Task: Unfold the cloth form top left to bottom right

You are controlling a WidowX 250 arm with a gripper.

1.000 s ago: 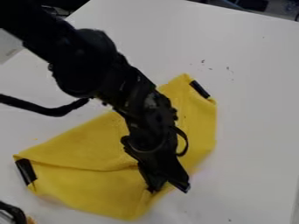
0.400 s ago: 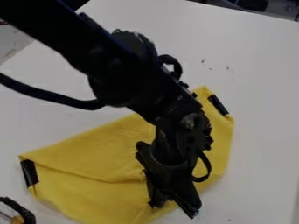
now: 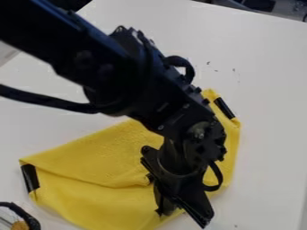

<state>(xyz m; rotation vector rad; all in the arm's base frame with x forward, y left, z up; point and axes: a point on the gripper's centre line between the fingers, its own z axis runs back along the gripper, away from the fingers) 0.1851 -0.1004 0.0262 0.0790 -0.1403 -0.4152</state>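
The yellow cloth (image 3: 102, 152) lay on the white tabletop (image 3: 264, 90), reaching from about eight o'clock in the camera view to three o'clock and down to six. One black patch (image 3: 30, 177) marked its corner near eight o'clock, and a second black patch (image 3: 225, 108) its corner near three o'clock. A crease ran from the first patch toward the middle of the cloth. The black arm (image 3: 120, 67) came in from ten to eleven o'clock, across the cloth. The claw (image 3: 183, 218) was over the cloth's edge, between five and six o'clock; whether it was open or closed, I could not tell.
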